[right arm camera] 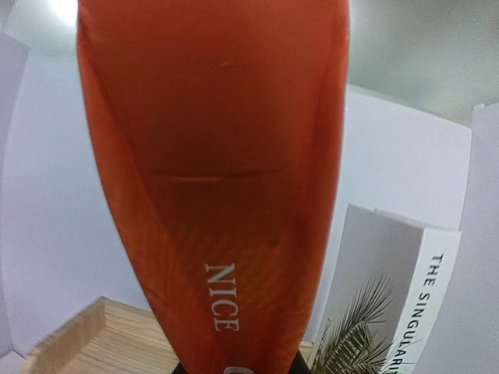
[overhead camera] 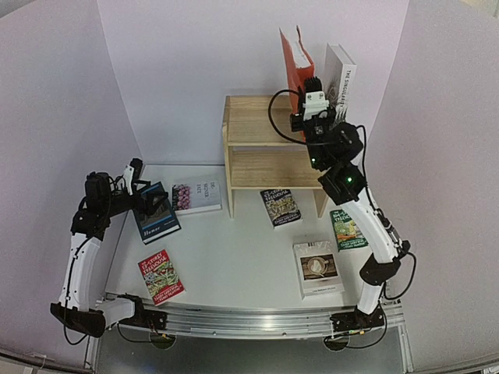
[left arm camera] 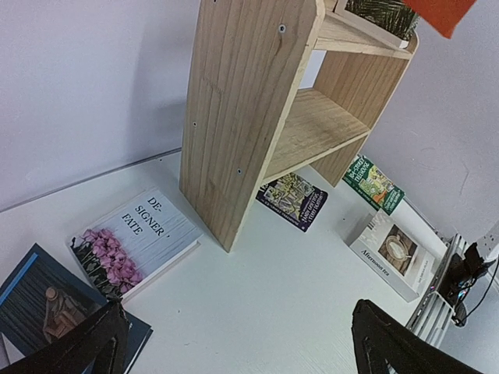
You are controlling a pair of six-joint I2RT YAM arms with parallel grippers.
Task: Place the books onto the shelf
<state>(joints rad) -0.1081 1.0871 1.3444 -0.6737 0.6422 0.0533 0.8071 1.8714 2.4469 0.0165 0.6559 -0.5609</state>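
Gripping the orange book by its lower end, right jaws are clamped on it above the shelf. The book stands near upright over the top tier, covers slightly splayed. The right wrist view shows "NICE" on its spine. Its bottom edge is hidden behind the right arm, so contact with the top board can't be confirmed.

White palm-leaf book is already on the top tier at the right end, standing upright just beside the orange one. Lower tier of the shelf is bare wood.

Left arm sits at the left of the bench, jaws spread wide and holding nothing, hanging over the navy book.

Flat on the bench:
- navy book, far left
- "Designer Fate" book, pink flowers on the cover, just beside the shelf's left side panel
- dark Treehouse paperback, in front of the shelf, partly under the lower tier in the left wrist view
- green Treehouse paperback, near the shelf's right leg
- coffee-cup book, front right
- red Treehouse paperback, front left
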